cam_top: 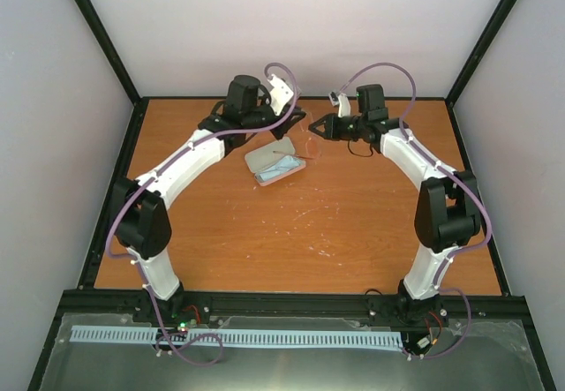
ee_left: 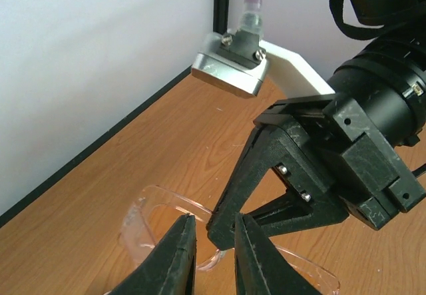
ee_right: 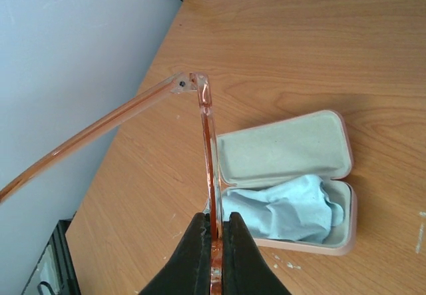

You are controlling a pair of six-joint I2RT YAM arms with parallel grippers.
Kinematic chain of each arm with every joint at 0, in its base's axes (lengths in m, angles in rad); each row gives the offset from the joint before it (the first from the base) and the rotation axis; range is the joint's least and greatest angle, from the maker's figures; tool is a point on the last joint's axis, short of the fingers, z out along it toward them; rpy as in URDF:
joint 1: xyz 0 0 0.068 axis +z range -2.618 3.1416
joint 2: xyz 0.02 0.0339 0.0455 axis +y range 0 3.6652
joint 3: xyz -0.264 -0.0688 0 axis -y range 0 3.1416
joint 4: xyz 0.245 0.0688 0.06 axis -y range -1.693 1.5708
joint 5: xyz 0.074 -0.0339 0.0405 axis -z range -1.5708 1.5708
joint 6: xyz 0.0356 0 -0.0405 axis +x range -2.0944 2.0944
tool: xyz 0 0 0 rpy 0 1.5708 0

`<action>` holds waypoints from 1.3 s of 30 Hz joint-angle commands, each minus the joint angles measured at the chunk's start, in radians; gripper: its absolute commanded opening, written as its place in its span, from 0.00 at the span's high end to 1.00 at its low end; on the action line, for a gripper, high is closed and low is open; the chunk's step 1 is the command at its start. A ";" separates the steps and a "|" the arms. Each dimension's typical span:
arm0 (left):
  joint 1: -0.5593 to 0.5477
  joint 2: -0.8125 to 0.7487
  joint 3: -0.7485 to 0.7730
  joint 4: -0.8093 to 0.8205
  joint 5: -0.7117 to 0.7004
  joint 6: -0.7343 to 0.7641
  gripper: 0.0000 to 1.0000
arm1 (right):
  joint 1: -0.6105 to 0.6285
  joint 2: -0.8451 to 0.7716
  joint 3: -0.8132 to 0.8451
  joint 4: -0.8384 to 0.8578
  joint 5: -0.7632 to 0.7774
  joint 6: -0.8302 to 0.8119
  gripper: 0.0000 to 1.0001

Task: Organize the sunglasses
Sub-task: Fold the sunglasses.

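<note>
From above, the sunglasses [cam_top: 310, 145] hung faintly between the two arms at the far middle of the worktop [cam_top: 353, 223], just beyond the open pink case [cam_top: 275, 163]. The right tool [cam_top: 317, 128] reached them pointing leftward; the left tool [cam_top: 298, 116] was equally close.

In the left wrist view, the left tool [ee_left: 214, 252] had its fingers slightly parted over the clear front rim [ee_left: 152, 205]. Whether they gripped it I could not tell, as the right tool's tip sat just ahead.

In the right wrist view, the right tool [ee_right: 214, 245] was pinched shut on the front. The frame's long axis ran straight away from it to the hinge [ee_right: 195, 82], and one slim arm splayed off left. The case [ee_right: 293, 168], holding the blue cloth [ee_right: 286, 208], lay below and right, roughly crosswise, so the frame likely needed turning.
</note>
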 commanded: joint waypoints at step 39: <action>-0.035 -0.279 -0.111 0.018 0.230 -0.059 0.97 | -0.079 0.308 0.404 -0.232 -0.173 -0.019 0.97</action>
